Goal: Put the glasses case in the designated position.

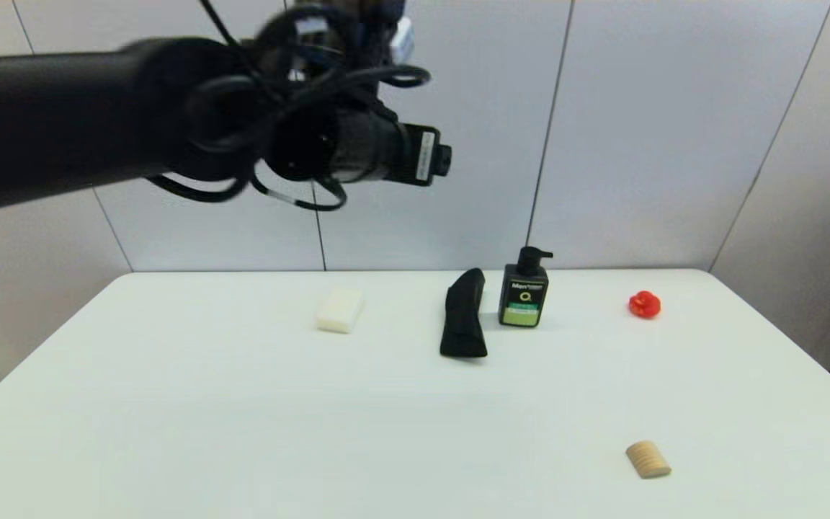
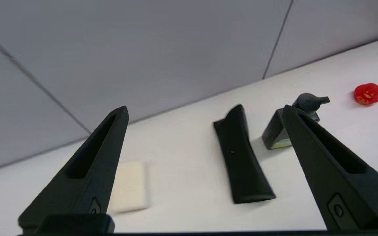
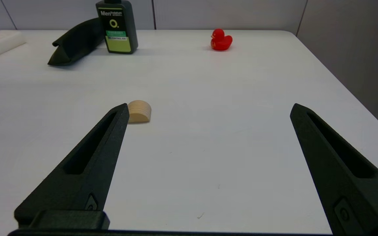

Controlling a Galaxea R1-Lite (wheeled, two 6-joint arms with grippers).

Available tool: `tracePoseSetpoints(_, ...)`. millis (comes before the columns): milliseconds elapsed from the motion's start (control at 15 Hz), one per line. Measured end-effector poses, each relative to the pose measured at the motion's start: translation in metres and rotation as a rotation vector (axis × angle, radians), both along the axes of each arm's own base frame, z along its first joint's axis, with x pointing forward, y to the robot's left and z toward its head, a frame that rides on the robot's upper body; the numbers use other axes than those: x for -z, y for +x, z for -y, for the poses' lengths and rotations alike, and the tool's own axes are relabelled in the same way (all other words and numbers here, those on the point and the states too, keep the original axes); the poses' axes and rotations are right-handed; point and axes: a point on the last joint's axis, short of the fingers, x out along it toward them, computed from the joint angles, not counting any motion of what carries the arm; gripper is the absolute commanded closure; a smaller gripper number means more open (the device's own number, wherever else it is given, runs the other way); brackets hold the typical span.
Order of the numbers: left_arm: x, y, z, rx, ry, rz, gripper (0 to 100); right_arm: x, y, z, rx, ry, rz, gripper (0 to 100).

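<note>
Matte black glasses case (image 1: pixel 463 322) lies flat, tapered.

We see a white table (image 1: pixel 242 404) bearing a cream block (image 1: pixel 339 311), a black pump bottle (image 1: pixel 524 292), a red duck (image 1: pixel 644 304) and a wooden half-cylinder (image 1: pixel 648 459).

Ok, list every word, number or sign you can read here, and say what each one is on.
"Men": white brand word at the top of the pump bottle.
"O.": large pale mark below it on the same bottle.
Small print beside "Men" and on the bottle's green label: too blurred to read.
White sticker on the left arm's wrist: unreadable.
Glasses case, white block, red duck, wooden piece: no text visible.
</note>
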Motion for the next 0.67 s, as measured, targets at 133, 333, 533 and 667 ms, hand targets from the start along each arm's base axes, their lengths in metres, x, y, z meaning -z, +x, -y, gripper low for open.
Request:
tracePoseSetpoints(133,-0.027,-0.017,-0.03,-0.01,0.036,0.057,0,0.0,0.0,0.0,0.0,-0.001,0.0,0)
tracePoseSetpoints(333,-0.06,-0.041,-0.088,-0.036,0.112,0.157,0,0.0,0.0,0.0,0.001,0.0,0.0,0)
tracePoseSetpoints(533,-0.075,-0.077,-0.151,-0.072,0.149,0.199,0,0.0,0.0,0.0,0.0,0.0,0.0,0)
tracePoseSetpoints(667,-0.067,-0.106,-0.181,-0.085,0.159,0.169,0,0.0,0.0,0.0,0.0,-0.001,0.0,0)
